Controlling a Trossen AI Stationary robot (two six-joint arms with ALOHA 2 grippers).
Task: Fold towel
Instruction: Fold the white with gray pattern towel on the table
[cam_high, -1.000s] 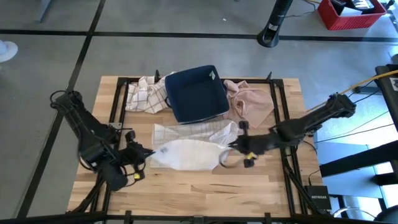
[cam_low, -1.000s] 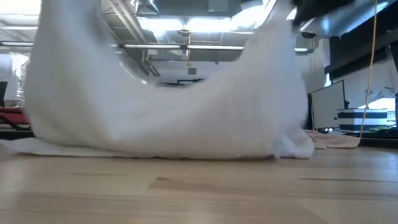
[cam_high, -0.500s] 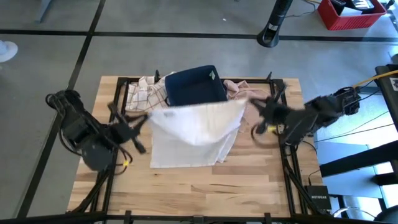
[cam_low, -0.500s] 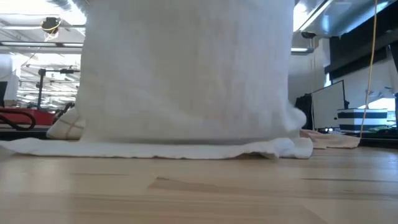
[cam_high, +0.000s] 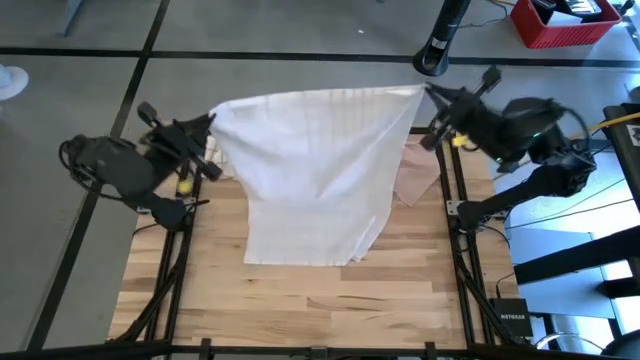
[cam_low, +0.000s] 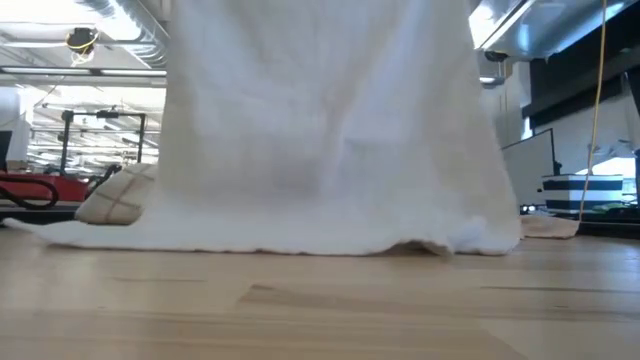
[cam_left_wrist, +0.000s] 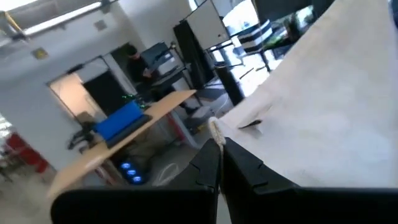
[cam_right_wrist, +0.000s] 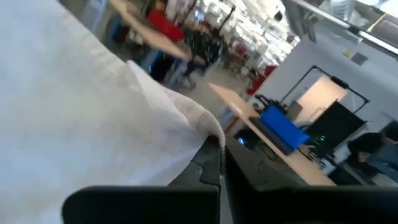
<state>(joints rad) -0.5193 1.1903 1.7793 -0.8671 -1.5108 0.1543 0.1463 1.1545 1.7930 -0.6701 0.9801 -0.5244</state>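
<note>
High view: one white towel (cam_high: 320, 170) held aloft by two corners, stretched wide over the far half of the desk (cam_high: 300, 300), lower edge trailing on the wood near the middle. Left tool (cam_high: 207, 135) clamped on the towel's left top corner; right tool (cam_high: 428, 100) clamped on the right top corner. Confirmed in the wrist views: left tool (cam_left_wrist: 217, 152) pinched tight on a nub of cloth, right tool (cam_right_wrist: 219, 155) likewise closed on a bunched corner.

Low view: towel (cam_low: 330, 130) hanging as a broad curtain, hem resting on the desk (cam_low: 320, 310) in a ragged line.

Progress, judged from this: early. Cloth picked up and spread flat in the air, no fold visible yet. Remaining: lay it down smooth, bring one edge over to the opposite edge, probably fold again, then release.

Count: one white towel in hand; one checked cloth (cam_low: 115, 197) lying behind at the left; one pinkish cloth (cam_high: 415, 175) on the desk at the right, partly covered by the hanging towel. Two arms, two tools, both busy. Anything else under the towel hidden.
</note>
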